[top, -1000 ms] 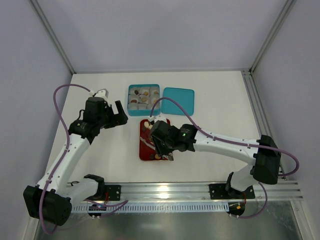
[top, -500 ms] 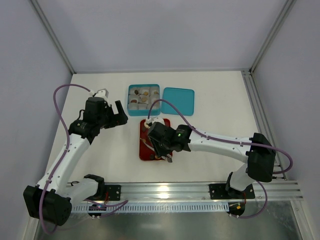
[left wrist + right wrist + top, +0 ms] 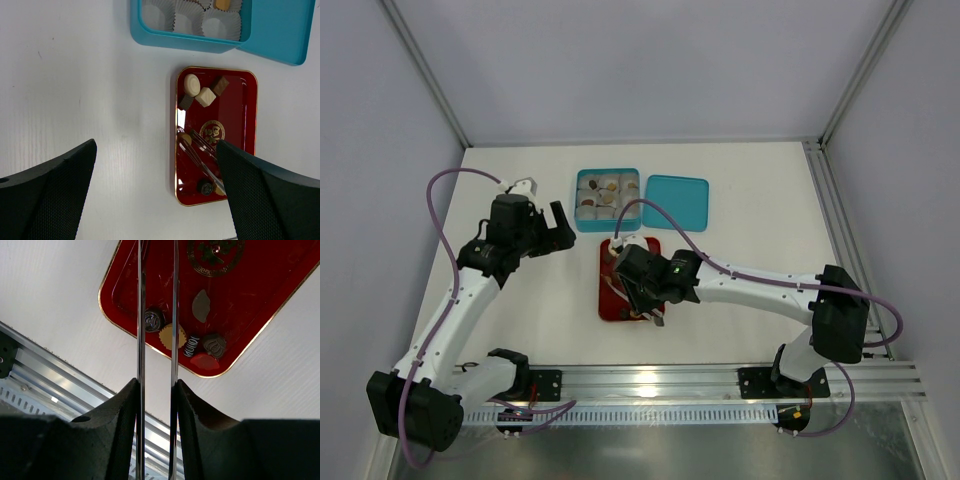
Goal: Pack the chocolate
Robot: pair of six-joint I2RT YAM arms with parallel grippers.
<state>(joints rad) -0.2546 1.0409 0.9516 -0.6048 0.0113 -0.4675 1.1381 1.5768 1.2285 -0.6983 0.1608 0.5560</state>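
Chocolate pieces lie on a red tray: a cream round one, a cream square and brown ones at its far end, a dark round one and a tan one at its near end. My right gripper hovers over the tray, shut on metal tongs whose two blades run forward past the dark round piece; their tips are out of the wrist view. My left gripper stands open and holds nothing, left of the tray.
A teal box with paper cups, some holding sweets, stands just beyond the tray. Its teal lid lies flat to the box's right. The aluminium rail runs along the near table edge.
My right gripper has shifted slightly down over the tray, and the tongs' blades have closed a little. The left arm has not moved.
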